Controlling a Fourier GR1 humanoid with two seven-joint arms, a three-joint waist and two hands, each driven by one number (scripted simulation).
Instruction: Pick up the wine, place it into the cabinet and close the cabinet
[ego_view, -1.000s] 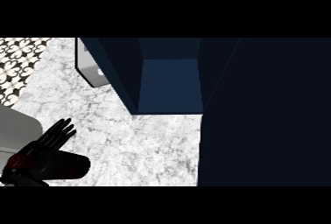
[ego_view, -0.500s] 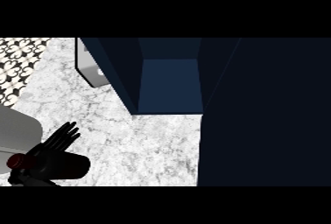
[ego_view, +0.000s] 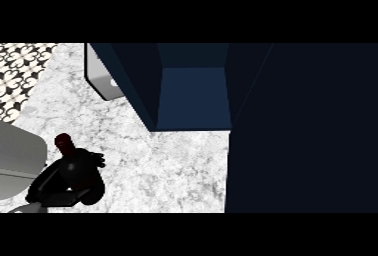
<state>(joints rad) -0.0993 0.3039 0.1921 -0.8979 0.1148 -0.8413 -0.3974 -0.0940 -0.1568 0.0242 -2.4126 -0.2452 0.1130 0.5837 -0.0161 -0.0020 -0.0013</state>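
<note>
My left robot hand (ego_view: 70, 175) is curled round the wine (ego_view: 63, 143) over the bench (ego_view: 170, 160), cabinet (ego_view: 192, 95) open.

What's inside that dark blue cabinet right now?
The open cabinet shows only bare blue walls and floor; its right side is hidden by the door. The wine bottle is outside, in the left hand.

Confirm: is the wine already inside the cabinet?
No, the wine bottle is at lower left over the counter, with the left hand curled round it, apart from the open cabinet.
</note>
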